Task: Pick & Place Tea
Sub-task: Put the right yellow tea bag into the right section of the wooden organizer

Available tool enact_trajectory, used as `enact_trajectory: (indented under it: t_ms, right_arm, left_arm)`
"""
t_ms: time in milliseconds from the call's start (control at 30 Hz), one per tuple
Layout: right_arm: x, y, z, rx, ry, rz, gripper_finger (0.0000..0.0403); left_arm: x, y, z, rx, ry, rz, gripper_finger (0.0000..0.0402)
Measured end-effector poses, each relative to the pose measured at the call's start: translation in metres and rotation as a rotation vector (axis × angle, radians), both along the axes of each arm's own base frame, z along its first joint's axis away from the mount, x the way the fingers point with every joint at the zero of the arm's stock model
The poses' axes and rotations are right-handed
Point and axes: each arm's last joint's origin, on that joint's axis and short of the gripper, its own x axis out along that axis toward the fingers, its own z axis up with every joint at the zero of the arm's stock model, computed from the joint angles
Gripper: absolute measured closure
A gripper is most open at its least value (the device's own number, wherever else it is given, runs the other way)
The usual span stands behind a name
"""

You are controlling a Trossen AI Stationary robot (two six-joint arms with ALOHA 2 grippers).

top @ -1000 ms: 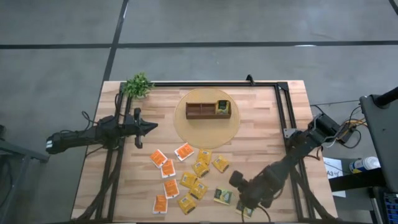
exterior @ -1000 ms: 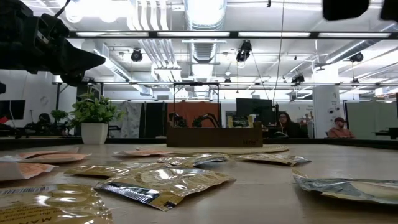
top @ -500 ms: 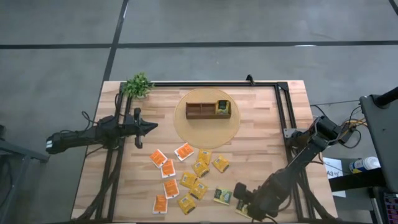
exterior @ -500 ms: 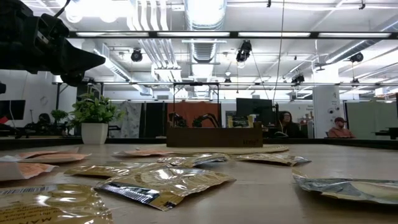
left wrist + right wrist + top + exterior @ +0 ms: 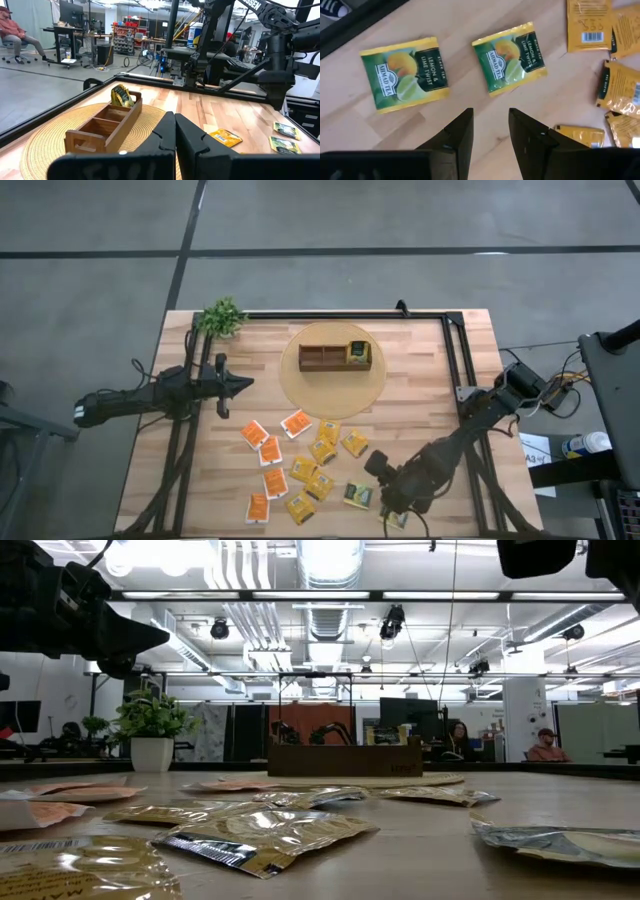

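a small potted plant (image 5: 221, 317) stands at the table's far left corner, and a brown wooden box (image 5: 335, 357) with three compartments sits on a round woven mat (image 5: 333, 387), green sachets upright in its right end compartment. the tea sachets (image 5: 300, 470) lie scattered flat on the near half of the wooden table (image 5: 420, 395), orange, yellow and green ones, some touching. nothing covers them. the right gripper (image 5: 490, 131) hangs above two green sachets (image 5: 510, 56) near the front edge, its fingers apart and holding nothing; their labels read "ahmad tea", "black tea", "lemon & lime twist". the left gripper (image 5: 174, 131) waits over the table's left side, fingers pressed together, pointing toward the box.
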Motion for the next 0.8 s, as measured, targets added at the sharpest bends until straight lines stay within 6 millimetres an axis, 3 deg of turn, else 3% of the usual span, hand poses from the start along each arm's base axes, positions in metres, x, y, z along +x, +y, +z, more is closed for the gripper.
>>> enact_trajectory:
  t_ms: [333,800]
  right_arm:
    - [-0.006,0.026,-0.021,0.040,0.054,0.126,0.0282]
    - [0.014,0.045,-0.042,0.012,0.073,0.211,0.0282]
  left_arm:
    - [0.000,0.000,0.000,0.000,0.000,0.000,0.0401]
    - [0.000,0.000,0.000,0.000,0.000,0.000,0.0401]
